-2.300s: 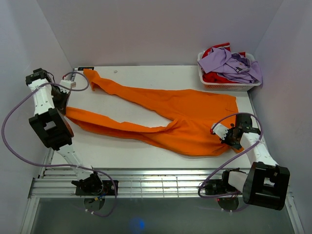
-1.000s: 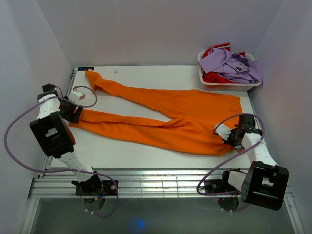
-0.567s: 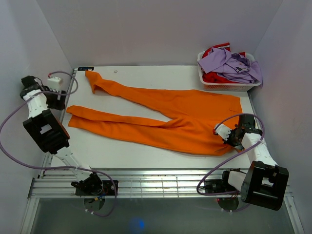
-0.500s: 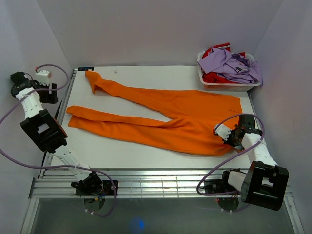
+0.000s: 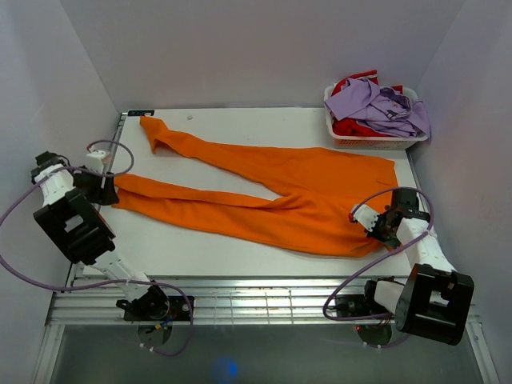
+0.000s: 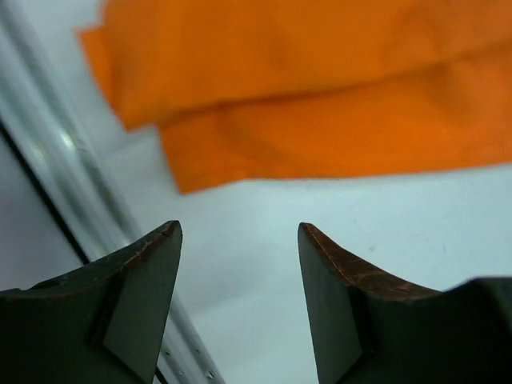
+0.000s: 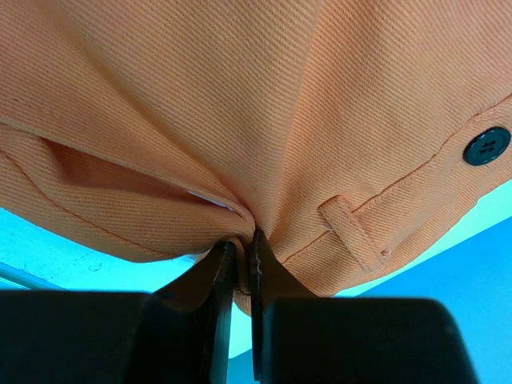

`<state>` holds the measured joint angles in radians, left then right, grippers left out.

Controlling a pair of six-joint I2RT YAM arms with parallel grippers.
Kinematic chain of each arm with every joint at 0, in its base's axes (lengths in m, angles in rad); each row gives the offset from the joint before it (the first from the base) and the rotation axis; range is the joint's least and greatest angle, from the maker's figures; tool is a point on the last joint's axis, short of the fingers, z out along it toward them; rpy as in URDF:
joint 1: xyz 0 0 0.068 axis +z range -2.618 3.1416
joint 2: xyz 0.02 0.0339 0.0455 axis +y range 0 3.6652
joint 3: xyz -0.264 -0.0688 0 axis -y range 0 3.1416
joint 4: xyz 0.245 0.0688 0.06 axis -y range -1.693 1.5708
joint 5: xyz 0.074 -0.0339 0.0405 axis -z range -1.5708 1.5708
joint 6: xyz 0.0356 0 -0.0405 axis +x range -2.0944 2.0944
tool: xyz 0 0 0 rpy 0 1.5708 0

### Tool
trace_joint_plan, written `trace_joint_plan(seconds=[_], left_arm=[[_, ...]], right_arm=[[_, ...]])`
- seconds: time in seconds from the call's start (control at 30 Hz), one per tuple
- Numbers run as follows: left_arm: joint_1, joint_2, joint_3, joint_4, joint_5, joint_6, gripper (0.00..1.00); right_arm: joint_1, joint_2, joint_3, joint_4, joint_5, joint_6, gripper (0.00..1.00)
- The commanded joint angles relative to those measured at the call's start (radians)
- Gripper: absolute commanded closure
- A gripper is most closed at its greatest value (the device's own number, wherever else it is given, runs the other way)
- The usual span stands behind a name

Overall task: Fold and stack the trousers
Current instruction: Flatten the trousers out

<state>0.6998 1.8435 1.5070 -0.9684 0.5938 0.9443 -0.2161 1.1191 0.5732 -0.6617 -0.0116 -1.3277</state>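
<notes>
Plainly the trousers (image 5: 320, 188) are bright orange and lie opened out flat across most of the white table (image 5: 208, 252), waist towards the right edge and both long legs running off to the left. The far leg slants up to the far left corner, where its cuff bends over on itself; the near leg runs almost straight to the left edge, and the two part in a narrow V showing bare table between them. Close up, the right wrist view shows a fine diagonal weave in the cloth, a stitched belt loop (image 7: 352, 232), a dark four-hole button (image 7: 486, 146) and an open seam or pocket mouth. The right gripper (image 7: 238, 250) sits at the near right corner of the waist with its fingers pressed together on a pinched fold of that cloth. The left gripper (image 6: 238, 232) hangs by the table's left edge just beside the near leg's cuff, its fingers well apart with nothing between them, only white surface and the metal edge strip below. At the far right corner stands a white basket (image 5: 372, 142) holding a lilac shirt (image 5: 380, 104) over a red garment (image 5: 346, 83). Pale walls close in three sides, a metal rail (image 5: 256, 302) runs along the near edge, and purple cables (image 5: 12, 204) loop from both arms.
</notes>
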Motion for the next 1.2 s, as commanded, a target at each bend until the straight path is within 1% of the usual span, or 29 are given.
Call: trace_joint_plan(seconds=[0.0, 0.03, 0.17, 0.2, 0.33, 0.43, 0.53, 0.57, 0.6, 0.67, 0.73, 0.77, 0.8, 0.83, 0.87, 0.9, 0.93, 0.97, 1.0, 1.03, 1.1, 1.17], left_arm=[[0.001, -0.125, -0.132, -0.026, -0.014, 0.234, 0.29], [-0.005, -0.128, -0.152, -0.017, -0.028, 0.272, 0.28], [-0.028, -0.135, -0.215, 0.051, -0.049, 0.326, 0.22], [-0.034, -0.138, -0.244, 0.097, -0.06, 0.33, 0.21], [-0.101, -0.141, -0.309, 0.174, -0.083, 0.389, 0.2], [-0.132, -0.144, -0.353, 0.255, -0.066, 0.429, 0.19], [-0.161, -0.112, -0.354, 0.278, -0.068, 0.453, 0.19], [-0.17, -0.098, -0.35, 0.283, -0.077, 0.452, 0.21], [-0.175, -0.086, -0.344, 0.281, -0.087, 0.447, 0.23], [-0.181, -0.057, -0.331, 0.258, -0.124, 0.462, 0.4], [-0.171, -0.055, -0.329, 0.174, -0.156, 0.519, 0.59], [-0.158, -0.073, -0.333, 0.136, -0.181, 0.551, 0.72], [-0.14, -0.088, -0.335, 0.043, -0.183, 0.595, 0.76], [-0.116, -0.105, -0.338, 0.004, -0.18, 0.641, 0.8], [-0.071, -0.137, -0.341, -0.025, -0.187, 0.701, 0.88], [-0.05, -0.15, -0.338, -0.095, -0.196, 0.727, 0.91], [-0.005, -0.159, -0.334, -0.143, -0.203, 0.752, 0.93], [0.015, -0.167, -0.327, -0.182, -0.207, 0.798, 0.95], [0.032, -0.187, -0.327, -0.238, -0.216, 0.813, 0.97], [0.065, -0.197, -0.329, -0.26, -0.219, 0.833, 0.97], [0.089, -0.233, -0.34, -0.3, -0.227, 0.875, 0.94], [0.102, -0.25, -0.35, -0.323, -0.23, 0.887, 0.87]], right_arm=[[-0.003, 0.001, 0.027, -0.062, -0.031, -0.062, 0.92], [-0.003, 0.005, 0.027, -0.062, -0.031, -0.061, 0.92], [-0.005, 0.024, 0.039, -0.061, -0.025, -0.059, 0.92], [-0.005, 0.025, 0.039, -0.062, -0.025, -0.059, 0.92], [-0.005, 0.031, 0.036, -0.061, -0.019, -0.062, 0.92], [-0.005, 0.039, 0.034, -0.059, -0.014, -0.059, 0.92], [-0.005, 0.044, 0.034, -0.059, -0.008, -0.057, 0.92], [-0.005, 0.045, 0.034, -0.059, -0.005, -0.057, 0.92], [-0.005, 0.044, 0.034, -0.061, -0.004, -0.059, 0.92], [-0.003, 0.041, 0.034, -0.062, 0.002, -0.061, 0.92], [-0.005, 0.033, 0.033, -0.064, 0.005, -0.064, 0.92], [-0.005, 0.028, 0.03, -0.064, 0.007, -0.067, 0.92], [-0.005, 0.022, 0.028, -0.064, 0.007, -0.07, 0.92], [-0.006, 0.016, 0.024, -0.064, 0.007, -0.074, 0.92], [-0.006, 0.008, 0.017, -0.064, 0.009, -0.083, 0.92], [-0.006, 0.005, 0.016, -0.064, 0.007, -0.088, 0.92], [-0.006, 0.004, 0.014, -0.064, 0.009, -0.09, 0.92], [-0.006, 0.001, 0.013, -0.064, 0.007, -0.091, 0.92], [-0.006, -0.001, 0.014, -0.065, 0.009, -0.093, 0.92], [-0.008, -0.007, 0.014, -0.068, 0.007, -0.094, 0.92], [-0.009, -0.013, 0.011, -0.072, 0.007, -0.105, 0.92], [-0.009, -0.028, 0.005, -0.076, 0.012, -0.116, 0.92]])
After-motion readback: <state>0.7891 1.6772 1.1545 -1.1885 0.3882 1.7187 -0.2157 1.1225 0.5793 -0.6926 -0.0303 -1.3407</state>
